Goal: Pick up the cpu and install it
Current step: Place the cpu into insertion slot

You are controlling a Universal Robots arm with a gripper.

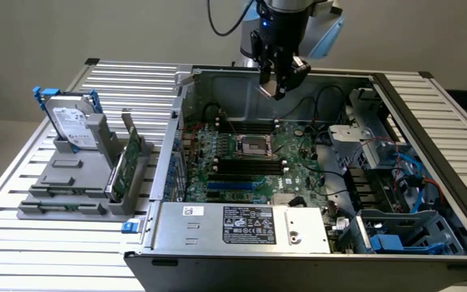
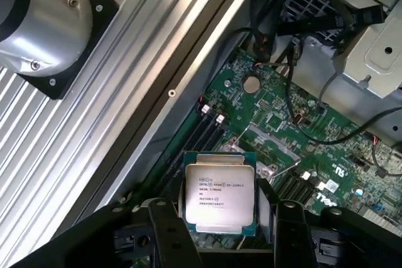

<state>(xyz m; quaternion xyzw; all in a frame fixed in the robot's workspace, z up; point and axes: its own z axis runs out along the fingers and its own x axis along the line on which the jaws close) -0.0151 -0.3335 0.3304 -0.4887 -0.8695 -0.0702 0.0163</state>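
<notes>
Far left of the exterior view: one hard drive (image 1: 73,125) stands in the grey rack (image 1: 63,182) on the slatted surface (image 1: 22,243), with one green card (image 1: 128,159) upright just beside it. Centre: one open computer case (image 1: 428,128), one motherboard (image 1: 250,176) inside, one square socket (image 1: 254,146) in its middle. My claw (image 1: 280,85) hangs at top centre above that board, two fingers (image 2: 164,230) clamped on the one cpu (image 2: 220,192), printed face toward the wrist camera.
</notes>
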